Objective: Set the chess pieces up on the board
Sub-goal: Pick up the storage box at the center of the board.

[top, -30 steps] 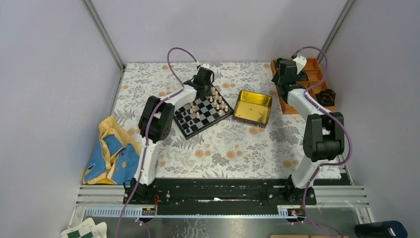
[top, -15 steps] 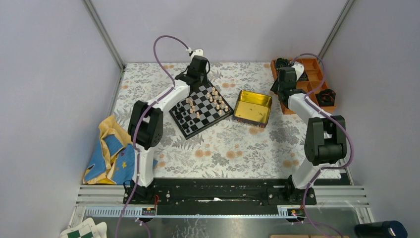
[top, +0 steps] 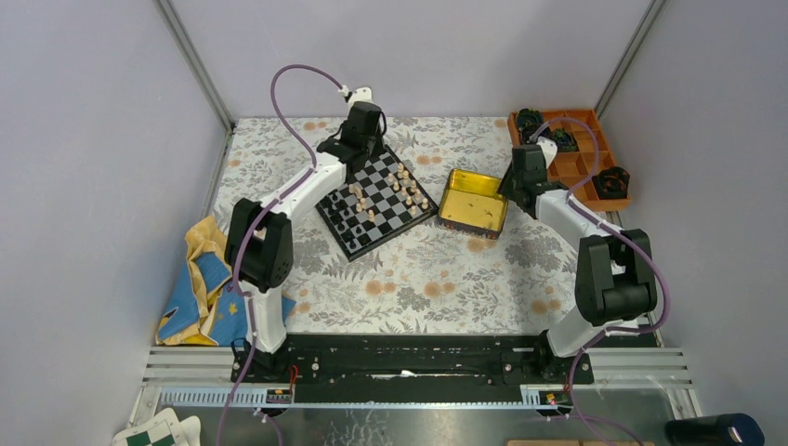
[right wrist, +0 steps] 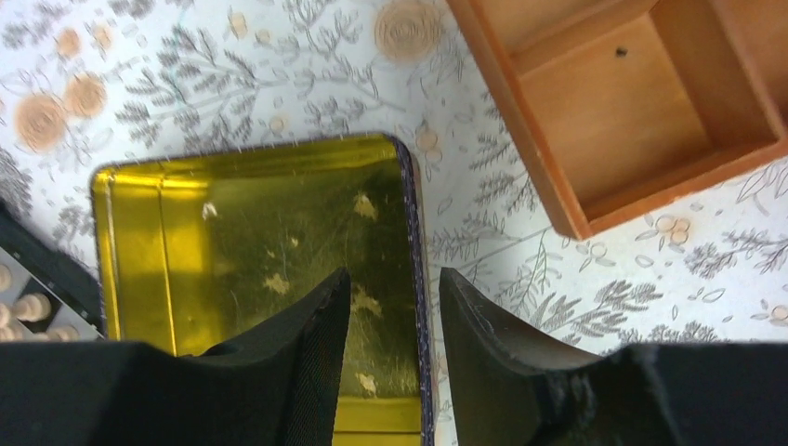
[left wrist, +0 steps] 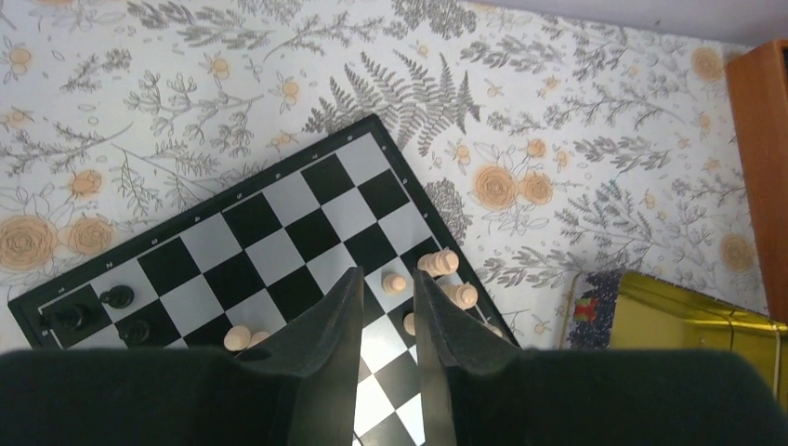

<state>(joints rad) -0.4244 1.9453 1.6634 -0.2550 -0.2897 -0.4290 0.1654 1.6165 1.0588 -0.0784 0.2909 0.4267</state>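
- Both arms have shifted since the earlier frame. The left arm has swung back and to the left, and the right arm has come away from the orange tray (top: 584, 160) towards the gold tin (top: 475, 200).
- Left gripper (left wrist: 386, 277): it hangs above the far half of the board (top: 376, 200). Its fingers (left wrist: 346, 295) stand a little apart with a narrow gap and nothing between them. One tan pawn on the board below shows through the gap.
- Right gripper (right wrist: 395, 279): it hangs above the right-hand wall of the tin, which lies open side up. The fingers (right wrist: 327, 311) are spread and hold nothing. No chess piece can be made out inside the tin from the wrist view.
- Board: it lies flat on the flowered tablecloth (top: 446, 269), turned corner-on to the arms, just left of the tin and touching or almost touching it.
- Tan pieces (top: 409, 190): most stand upright in a cluster along the board's right-hand edge, and a few more stand nearer its middle.
- Black pieces (top: 345, 224): a small group stands on the squares at the board's near-left side. In the left wrist view three of them sit close to one corner.
- Orange tray: it sits at the far right of the table, with bulky black items in some compartments. The compartment seen by the right wrist camera is bare.
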